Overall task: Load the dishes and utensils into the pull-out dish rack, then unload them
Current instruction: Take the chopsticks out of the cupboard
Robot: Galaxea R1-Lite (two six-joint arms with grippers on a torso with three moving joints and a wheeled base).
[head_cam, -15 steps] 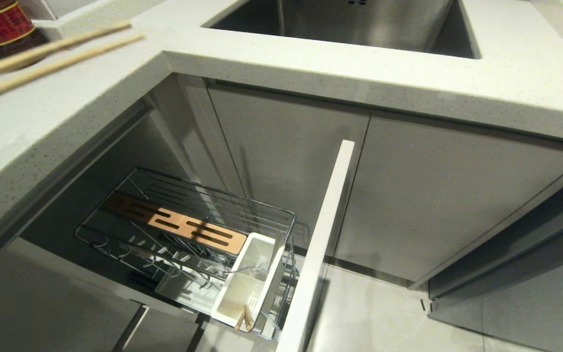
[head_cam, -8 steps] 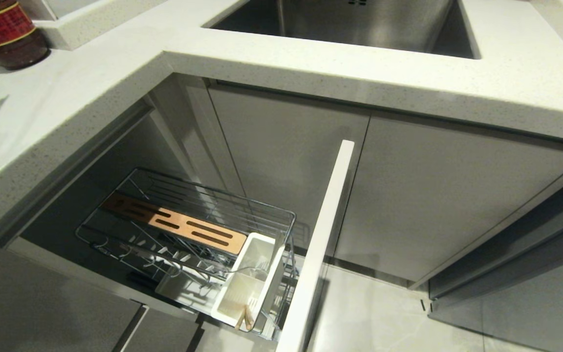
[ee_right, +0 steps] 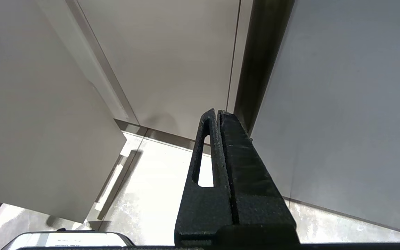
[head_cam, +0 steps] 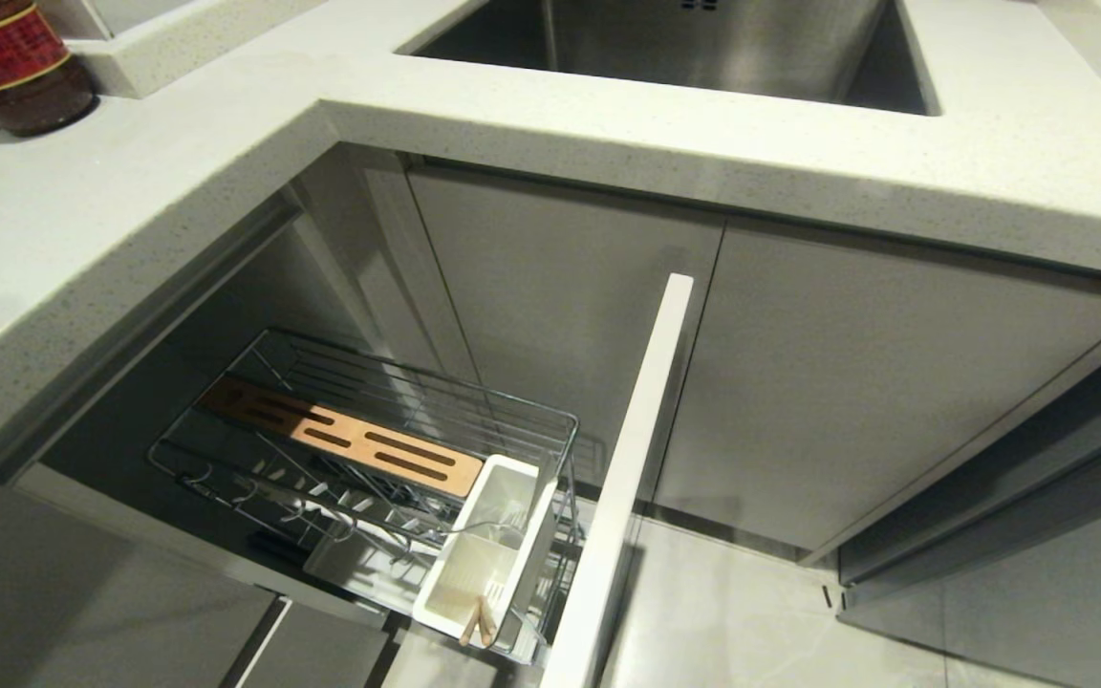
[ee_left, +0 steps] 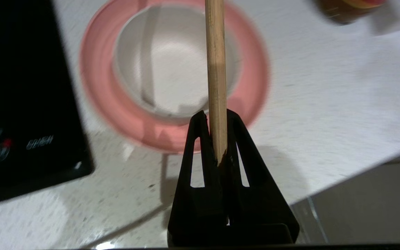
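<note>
Clamping wooden chopsticks (ee_left: 216,69), the left end effector (ee_left: 216,119) hangs over a bowl (ee_left: 172,59) with no legible writing nearby.

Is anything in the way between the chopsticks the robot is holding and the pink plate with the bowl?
Nothing visible. The left pincer is shut on the chopsticks, above the counter, over the bowl sitting on the pink plate.

Even indoor light over the kitchen, with motion blur at the left wrist.
The pale countertop (head_cam: 608,143) is bright; the pull-out dish rack (head_cam: 359,449) sits in cabinet shadow. In the left wrist view, the pink plate (ee_left: 255,69) and bowl (ee_left: 172,62) smear softly, and the chopsticks (ee_left: 216,76) cast a shadow in the bowl.
</note>
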